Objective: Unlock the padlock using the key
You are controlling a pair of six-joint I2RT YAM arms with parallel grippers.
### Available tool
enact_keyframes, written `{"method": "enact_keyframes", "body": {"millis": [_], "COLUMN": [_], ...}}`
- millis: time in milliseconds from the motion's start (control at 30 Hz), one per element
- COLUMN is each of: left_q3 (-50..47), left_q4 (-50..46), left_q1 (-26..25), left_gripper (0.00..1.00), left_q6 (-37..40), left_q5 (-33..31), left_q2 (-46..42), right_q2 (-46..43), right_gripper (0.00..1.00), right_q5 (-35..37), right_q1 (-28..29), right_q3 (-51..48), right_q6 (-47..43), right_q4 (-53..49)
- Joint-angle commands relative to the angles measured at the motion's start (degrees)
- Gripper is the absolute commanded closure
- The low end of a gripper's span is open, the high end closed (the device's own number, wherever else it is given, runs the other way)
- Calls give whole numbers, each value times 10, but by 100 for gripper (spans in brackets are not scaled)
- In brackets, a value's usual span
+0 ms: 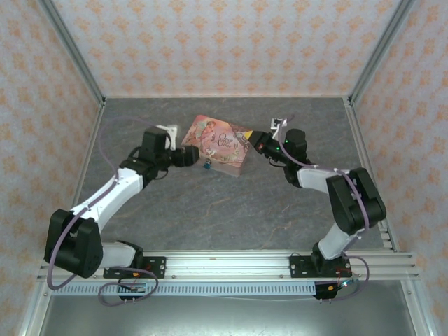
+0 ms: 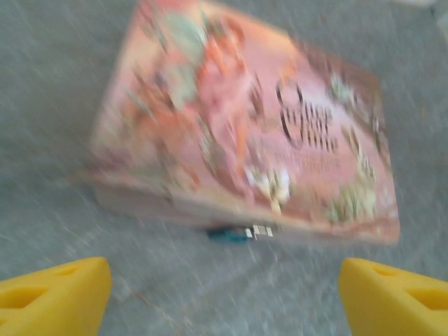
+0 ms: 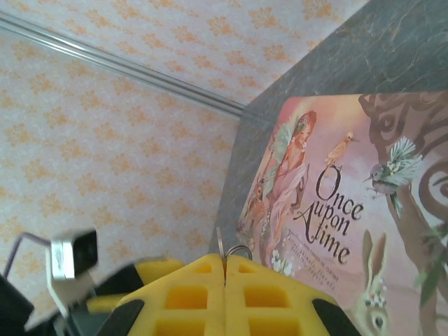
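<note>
On the grey desk (image 1: pixel 231 210), a pink illustrated tin (image 1: pixel 218 143), turned askew; against its near long side, the padlock (image 2: pixel 227 236), teal and blurred, just beside a small silvery clasp (image 2: pixel 259 230); just left of the tin, well above the desk and aimed at that near side, the left fingers (image 1: pixel 186 156), released and spread wide, grasping nothing; close by the tin's right-hand corner, the right fingers (image 3: pixel 210 294), clenched on the key (image 3: pixel 222 246), with a thin silvery sliver and a small ring (image 3: pixel 238 250) poking out at the tips.
</note>
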Motion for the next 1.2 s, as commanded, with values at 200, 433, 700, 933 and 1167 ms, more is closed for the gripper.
{"method": "enact_keyframes", "body": {"millis": [200, 433, 700, 933, 1167], "left_q3": [-108, -108, -91, -85, -92], "left_q4": [193, 260, 305, 345, 384], "left_q1": [-31, -37, -47, -53, -56], "left_gripper": [18, 19, 23, 29, 32], "left_q6": [-58, -53, -38, -21, -6], "left_q5": [38, 41, 45, 45, 5], "left_q2": [36, 96, 166, 221, 246], "right_q2": [85, 107, 124, 128, 130], "right_gripper": [100, 100, 100, 100, 100], "right_q5": [-3, 4, 12, 12, 12], "right_q1": [11, 20, 27, 28, 29], "right_q3": [61, 88, 91, 89, 89], "right_q6": [38, -1, -21, -34, -36], "right_q4": [27, -54, -99, -106, -109]}}
